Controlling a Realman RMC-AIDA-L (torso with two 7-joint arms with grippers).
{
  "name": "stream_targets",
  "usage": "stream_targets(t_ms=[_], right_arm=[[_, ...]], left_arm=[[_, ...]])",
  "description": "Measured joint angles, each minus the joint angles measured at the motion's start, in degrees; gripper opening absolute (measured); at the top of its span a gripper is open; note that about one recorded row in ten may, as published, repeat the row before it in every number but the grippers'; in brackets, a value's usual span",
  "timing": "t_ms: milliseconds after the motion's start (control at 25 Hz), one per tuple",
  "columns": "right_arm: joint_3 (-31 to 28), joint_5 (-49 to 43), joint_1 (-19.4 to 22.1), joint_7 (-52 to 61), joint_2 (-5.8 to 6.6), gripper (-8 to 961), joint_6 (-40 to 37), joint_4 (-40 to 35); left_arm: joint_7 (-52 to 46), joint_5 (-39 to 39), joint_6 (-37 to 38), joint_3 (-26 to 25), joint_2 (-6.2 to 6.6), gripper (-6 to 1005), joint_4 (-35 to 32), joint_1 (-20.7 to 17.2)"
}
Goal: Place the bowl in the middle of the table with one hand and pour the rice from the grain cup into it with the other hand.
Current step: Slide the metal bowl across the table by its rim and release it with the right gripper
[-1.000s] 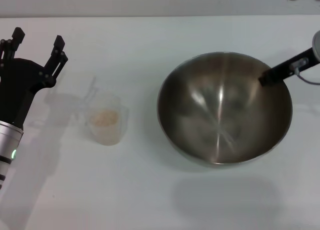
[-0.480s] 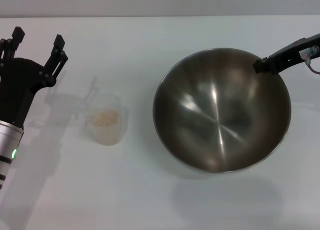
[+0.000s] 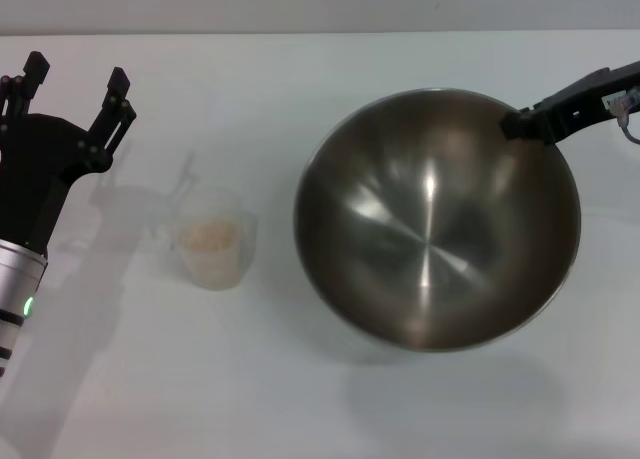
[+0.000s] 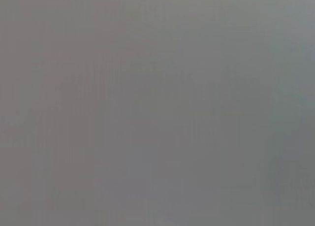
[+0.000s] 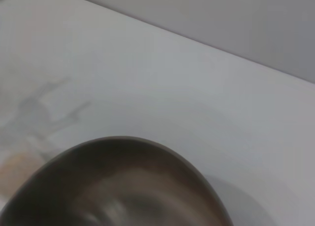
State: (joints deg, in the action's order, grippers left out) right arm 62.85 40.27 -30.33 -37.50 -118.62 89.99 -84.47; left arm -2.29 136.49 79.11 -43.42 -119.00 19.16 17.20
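The large steel bowl is right of centre in the head view, lifted and tilted off the white table. My right gripper is shut on its far right rim. The bowl's rim also shows in the right wrist view. The bowl looks empty inside. The clear grain cup stands upright on the table left of the bowl, apart from it, with beige rice in it. My left gripper is open at the far left, behind and left of the cup, holding nothing.
The table's far edge runs along the top of the head view. White tabletop lies in front of the cup and the bowl. The left wrist view shows only plain grey.
The right gripper has risen and carried the bowl leftward; the bowl now looks larger and more tilted. The left arm and the cup have not moved.
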Motion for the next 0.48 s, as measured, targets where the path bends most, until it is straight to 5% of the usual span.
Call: stream_targets(t_ms=[480], right_arm=[[0.2, 8.6, 0.7, -4.9, -0.01, 35, 6.8, -0.7]], left_arm=[[0.0, 0.0, 0.3, 0.0, 0.0, 816, 0.0, -0.2]])
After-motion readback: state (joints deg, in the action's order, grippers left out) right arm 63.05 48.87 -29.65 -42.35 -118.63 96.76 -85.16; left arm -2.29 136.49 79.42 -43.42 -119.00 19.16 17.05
